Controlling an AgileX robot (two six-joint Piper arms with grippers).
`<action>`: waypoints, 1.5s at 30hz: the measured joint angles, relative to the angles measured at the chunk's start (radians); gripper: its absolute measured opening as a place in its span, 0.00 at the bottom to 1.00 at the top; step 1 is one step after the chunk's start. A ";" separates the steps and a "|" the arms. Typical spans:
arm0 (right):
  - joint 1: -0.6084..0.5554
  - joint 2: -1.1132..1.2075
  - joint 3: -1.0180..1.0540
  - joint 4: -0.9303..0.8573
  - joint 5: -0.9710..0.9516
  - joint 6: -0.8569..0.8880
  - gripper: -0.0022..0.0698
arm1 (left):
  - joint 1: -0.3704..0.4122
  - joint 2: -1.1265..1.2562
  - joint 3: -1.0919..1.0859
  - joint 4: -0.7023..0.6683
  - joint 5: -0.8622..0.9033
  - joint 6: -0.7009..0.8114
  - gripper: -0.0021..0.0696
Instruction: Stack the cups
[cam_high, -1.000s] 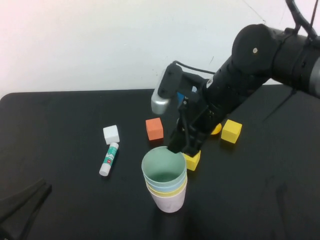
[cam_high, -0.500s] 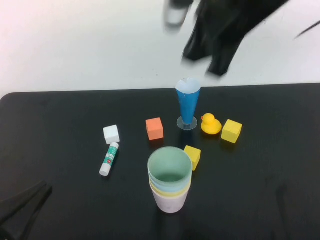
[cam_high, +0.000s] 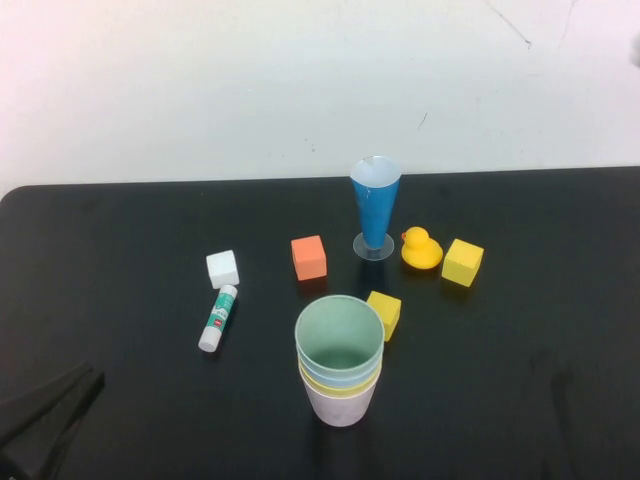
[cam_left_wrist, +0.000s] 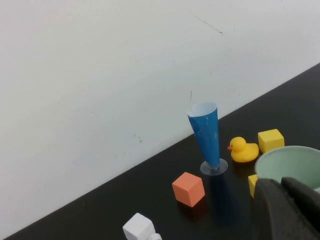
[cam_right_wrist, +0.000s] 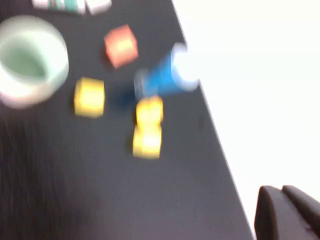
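Observation:
The four cups stand nested in one upright stack at the table's front centre: pale green cup (cam_high: 340, 335) on top, then light blue (cam_high: 341, 378), yellow (cam_high: 342, 389), and pink (cam_high: 342, 407) at the bottom. My left gripper (cam_high: 40, 418) rests shut and empty at the front left corner, well apart from the stack; its wrist view shows its tips (cam_left_wrist: 282, 186) in front of the green rim (cam_left_wrist: 290, 161). My right gripper (cam_right_wrist: 282, 194) is shut and empty, raised out of the high view; its wrist view shows the stack (cam_right_wrist: 30, 60) far below.
Behind the stack stand a dark-blue cone glass (cam_high: 375, 205), an orange cube (cam_high: 309, 257), a yellow duck (cam_high: 421, 249) and a yellow cube (cam_high: 462, 262). A small yellow cube (cam_high: 384, 313) sits just right of the stack. A white cube (cam_high: 222, 268) and a glue stick (cam_high: 218, 318) lie left.
My right arm has lifted from beside the stack, up and to the right, out of the high view. The stack stays standing. The left arm has not moved.

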 joint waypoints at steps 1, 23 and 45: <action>0.000 -0.041 0.064 -0.037 0.000 0.021 0.03 | 0.000 0.000 0.000 0.000 0.000 -0.004 0.03; 0.000 -0.758 1.401 0.107 -0.793 0.441 0.03 | 0.000 0.000 0.000 -0.115 -0.061 -0.068 0.03; 0.000 -0.758 1.537 0.156 -0.828 0.446 0.03 | 0.000 0.000 0.000 -0.117 0.166 -0.068 0.03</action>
